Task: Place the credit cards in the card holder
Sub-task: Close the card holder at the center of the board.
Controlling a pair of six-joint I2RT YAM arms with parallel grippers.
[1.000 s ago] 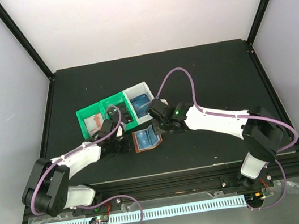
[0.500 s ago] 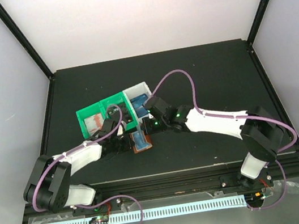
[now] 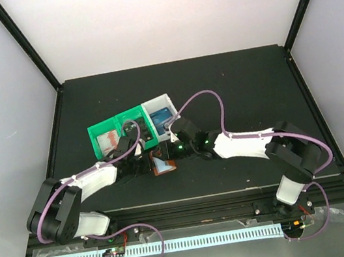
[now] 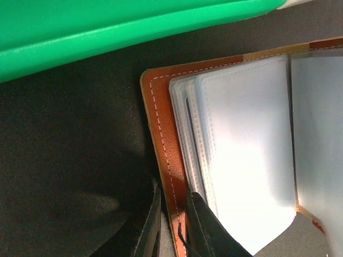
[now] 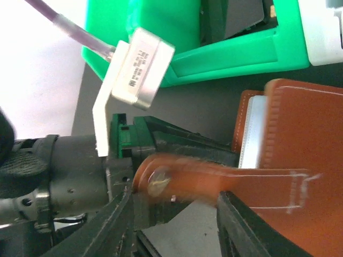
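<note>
Beside the green plastic bin (image 4: 107, 32), the left gripper (image 4: 174, 197) pinches the reddish-brown leather card holder (image 4: 161, 134); the right gripper (image 5: 174, 201) gapes open.

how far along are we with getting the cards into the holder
Early. The card holder is open, its clear pockets looking empty. The left gripper pinches its cover edge; the right gripper hangs open at the snap tab. No card is held: a blue card sits in the white bin.

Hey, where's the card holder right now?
In the top view the card holder lies left of center on the table, just below the green bin, between the left gripper, which pinches its edge, and the right gripper.
</note>
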